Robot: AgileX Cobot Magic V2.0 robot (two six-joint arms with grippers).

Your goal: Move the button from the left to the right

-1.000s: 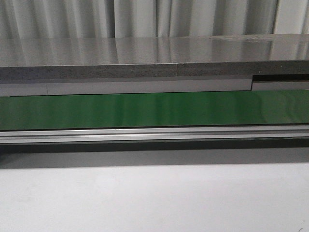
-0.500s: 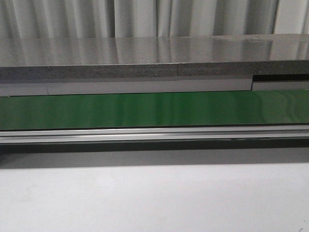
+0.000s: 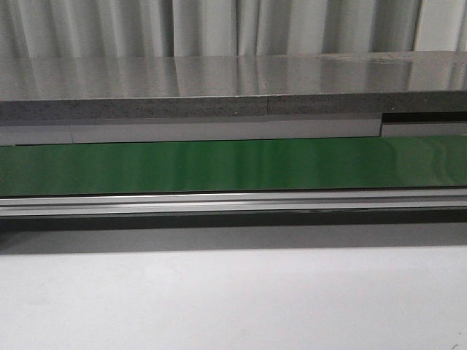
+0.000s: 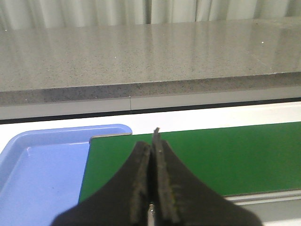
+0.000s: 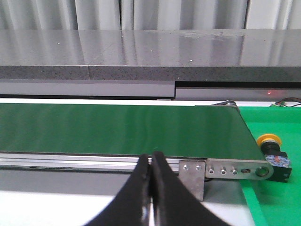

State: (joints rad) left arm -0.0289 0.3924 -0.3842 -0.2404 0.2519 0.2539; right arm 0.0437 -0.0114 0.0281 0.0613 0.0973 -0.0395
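Both grippers closed, nothing held. Left gripper (image 4: 151, 141): fingers (image 4: 140, 179) pressed flat together, hovering over the near edge of the belt (image 4: 211, 155). Right gripper (image 5: 151, 162): same, pads shut with no gap, tips just short of the belt's aluminium rail (image 5: 70, 160).

Near the left fingers: a blue tray (image 4: 42, 174) sits just beside the belt end, on one side of the tips. What shows of it is bare. Beyond the belt, a grey stone counter (image 4: 141, 56), then curtains.

Near the right fingers: rail and belt end bracket (image 5: 235, 170) right ahead and off to the side. Past the bracket, the button (image 5: 273, 153) lies on a green mat (image 5: 277, 197), yellow cap up and tilted, black body in front of it, just beside the belt's end roller. Well apart from the tips. Further back, the same counter and curtains.

Front view shows belt, rail and counter only; no arms, no button.

Step, my read: idle/rest pose, no pick in hand. The button already sits at the right arm's end, so the transfer looks done, or it's a wait for the next part. If a pick is due, next move needs jaws opened first, then a reach across to the button, approaching from above the cap.
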